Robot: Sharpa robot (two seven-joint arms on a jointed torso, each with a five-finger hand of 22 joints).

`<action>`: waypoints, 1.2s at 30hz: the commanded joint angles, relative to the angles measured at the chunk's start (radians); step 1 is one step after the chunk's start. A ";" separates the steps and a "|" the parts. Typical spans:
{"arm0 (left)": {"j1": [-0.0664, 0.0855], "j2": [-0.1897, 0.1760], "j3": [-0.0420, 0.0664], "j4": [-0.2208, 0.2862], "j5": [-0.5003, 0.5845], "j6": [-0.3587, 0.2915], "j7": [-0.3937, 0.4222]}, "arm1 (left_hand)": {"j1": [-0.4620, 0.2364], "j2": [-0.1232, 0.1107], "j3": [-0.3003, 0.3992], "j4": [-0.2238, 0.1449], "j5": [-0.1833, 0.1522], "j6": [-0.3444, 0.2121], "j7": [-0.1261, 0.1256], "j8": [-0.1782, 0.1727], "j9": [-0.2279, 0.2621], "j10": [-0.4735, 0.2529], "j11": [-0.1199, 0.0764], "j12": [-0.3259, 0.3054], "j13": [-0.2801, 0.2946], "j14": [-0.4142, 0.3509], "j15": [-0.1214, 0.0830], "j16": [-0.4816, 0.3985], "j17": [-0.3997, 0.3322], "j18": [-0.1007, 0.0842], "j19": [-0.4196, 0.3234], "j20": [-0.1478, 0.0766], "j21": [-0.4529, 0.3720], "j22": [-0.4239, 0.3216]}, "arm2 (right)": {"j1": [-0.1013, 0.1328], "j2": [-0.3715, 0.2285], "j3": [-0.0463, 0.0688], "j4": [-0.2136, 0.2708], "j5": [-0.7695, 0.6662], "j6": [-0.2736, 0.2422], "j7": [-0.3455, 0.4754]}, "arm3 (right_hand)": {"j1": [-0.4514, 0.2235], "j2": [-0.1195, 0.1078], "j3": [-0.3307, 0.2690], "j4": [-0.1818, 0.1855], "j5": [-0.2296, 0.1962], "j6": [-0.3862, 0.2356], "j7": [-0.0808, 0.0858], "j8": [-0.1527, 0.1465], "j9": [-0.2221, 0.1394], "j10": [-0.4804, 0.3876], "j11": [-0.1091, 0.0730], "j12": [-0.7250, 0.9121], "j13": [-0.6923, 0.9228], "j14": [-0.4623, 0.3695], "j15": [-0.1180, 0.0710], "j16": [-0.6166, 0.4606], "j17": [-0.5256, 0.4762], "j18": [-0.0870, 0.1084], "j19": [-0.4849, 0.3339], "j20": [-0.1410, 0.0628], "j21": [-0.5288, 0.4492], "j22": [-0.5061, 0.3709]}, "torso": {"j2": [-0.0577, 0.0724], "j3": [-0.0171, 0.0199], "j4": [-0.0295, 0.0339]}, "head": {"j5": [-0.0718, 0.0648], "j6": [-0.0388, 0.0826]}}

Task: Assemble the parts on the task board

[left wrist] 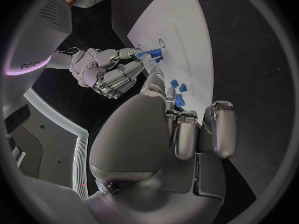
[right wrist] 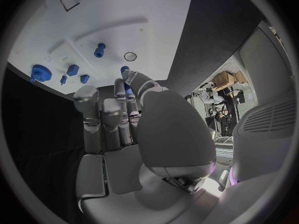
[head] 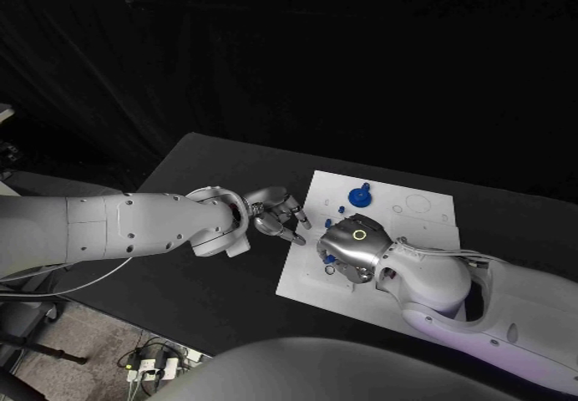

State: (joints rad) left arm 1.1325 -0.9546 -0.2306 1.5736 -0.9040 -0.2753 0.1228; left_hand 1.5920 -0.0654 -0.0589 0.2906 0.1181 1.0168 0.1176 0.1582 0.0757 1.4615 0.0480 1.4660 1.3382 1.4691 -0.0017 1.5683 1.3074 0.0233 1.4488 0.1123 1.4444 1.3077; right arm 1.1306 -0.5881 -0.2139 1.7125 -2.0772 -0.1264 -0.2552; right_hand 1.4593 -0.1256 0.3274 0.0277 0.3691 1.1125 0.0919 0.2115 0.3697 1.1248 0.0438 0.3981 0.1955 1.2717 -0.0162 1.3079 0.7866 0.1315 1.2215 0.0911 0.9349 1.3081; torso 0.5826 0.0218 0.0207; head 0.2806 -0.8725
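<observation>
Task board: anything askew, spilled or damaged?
Nothing stands out. The task board lies flat on the black table, a blue gear and small blue parts on it. The right hand hovers over its near edge, the left hand beside it.

a white rectangular task board lies flat on the black table, lined up with the table's edges, with shallow outlines and a small ring marked on its face. a blue gear stands near the board's far edge; in the right wrist view it sits at a corner. close by lie 2 small blue blocks and a slim blue pin. a blue peg lies apart, nearer the ring.
</observation>
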 commanded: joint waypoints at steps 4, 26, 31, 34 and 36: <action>0.001 0.006 0.001 -0.001 -0.002 0.024 -0.005 | 0.003 0.009 -0.002 0.000 0.006 0.008 0.001 0.005 -0.001 0.007 -0.005 -0.003 0.092 0.102 0.000 0.002 0.263 0.014 0.006 -0.001 0.006 0.214 | -0.003 -0.011 0.000 0.010 0.034 0.048 -0.014 | -0.010 -0.001 0.003 -0.004 0.000 0.021 0.011 0.000 0.028 0.005 0.000 -0.011 -0.002 -0.005 0.000 -0.004 -0.008 -0.002 -0.005 -0.002 -0.011 0.092 | 0.000 0.0001 0.0002 | -0.003 0.000; 0.001 0.016 0.001 -0.006 -0.002 0.035 -0.006 | 0.010 0.017 0.001 0.000 0.010 0.009 0.000 0.009 -0.002 0.006 -0.006 -0.004 0.091 0.102 -0.001 0.002 0.263 0.014 0.006 -0.002 0.005 0.214 | -0.032 -0.023 0.000 0.001 0.054 0.022 -0.018 | -0.009 -0.002 0.007 -0.009 -0.002 0.020 0.012 -0.005 0.031 0.007 0.001 -0.022 -0.003 -0.006 0.000 -0.004 -0.004 -0.002 -0.009 -0.002 -0.018 0.090 | 0.000 0.0000 0.0009 | -0.002 0.000; 0.001 0.016 0.001 -0.006 -0.002 0.037 -0.006 | 0.011 0.018 0.001 0.000 0.011 0.009 0.000 0.010 -0.002 0.007 -0.006 -0.004 0.091 0.102 -0.001 0.002 0.263 0.014 0.006 -0.002 0.005 0.214 | -0.034 -0.020 0.000 -0.002 0.050 0.007 -0.020 | -0.009 -0.002 0.007 -0.009 -0.002 0.020 0.012 -0.005 0.031 0.007 0.001 -0.023 -0.003 -0.007 0.000 -0.005 -0.005 -0.001 -0.010 -0.001 -0.019 0.090 | 0.000 -0.0004 0.0003 | -0.001 0.000; 0.001 0.017 0.001 -0.007 -0.002 0.039 -0.007 | 0.011 0.018 0.001 0.000 0.011 0.009 0.000 0.010 -0.002 0.007 -0.006 -0.004 0.091 0.102 -0.001 0.002 0.263 0.014 0.006 -0.002 0.005 0.214 | -0.034 -0.019 0.000 -0.002 0.047 0.000 -0.019 | -0.009 -0.002 0.008 -0.009 -0.001 0.019 0.012 -0.006 0.031 0.007 0.001 -0.023 -0.003 -0.006 0.000 -0.004 -0.002 -0.001 -0.009 -0.001 -0.019 0.090 | 0.000 0.0000 0.0003 | 0.000 0.000; 0.001 0.017 0.001 -0.007 -0.002 0.040 -0.007 | 0.010 0.019 0.001 0.000 0.012 0.009 0.000 0.010 -0.002 0.006 -0.006 -0.004 0.091 0.102 -0.001 0.002 0.263 0.014 0.006 -0.002 0.005 0.214 | -0.034 -0.018 0.000 -0.002 0.047 -0.001 -0.018 | -0.009 -0.002 0.008 -0.009 -0.001 0.019 0.013 -0.006 0.031 0.007 0.001 -0.024 -0.003 -0.005 0.000 -0.003 -0.002 -0.002 -0.009 -0.001 -0.018 0.090 | 0.000 0.0000 0.0002 | -0.001 0.000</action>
State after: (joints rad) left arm 1.1322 -0.9401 -0.2307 1.5655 -0.9043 -0.2532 0.1152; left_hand 1.6037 -0.0539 -0.0589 0.2906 0.1258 1.0167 0.1176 0.1619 0.0749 1.4641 0.0454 1.4662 1.3881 1.4690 -0.0017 1.5683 1.3076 0.0232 1.4488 0.1122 1.4443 1.3075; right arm 1.0969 -0.6071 -0.2137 1.7106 -2.0201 -0.1246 -0.2683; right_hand 1.4596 -0.1259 0.3328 0.0218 0.3671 1.1116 0.0929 0.2003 0.3904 1.1259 0.0453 0.3778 0.1930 1.2718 -0.0162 1.3079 0.7841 0.1316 1.2181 0.0876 0.9194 1.3077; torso 0.5829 0.0217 0.0212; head 0.2800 -0.8725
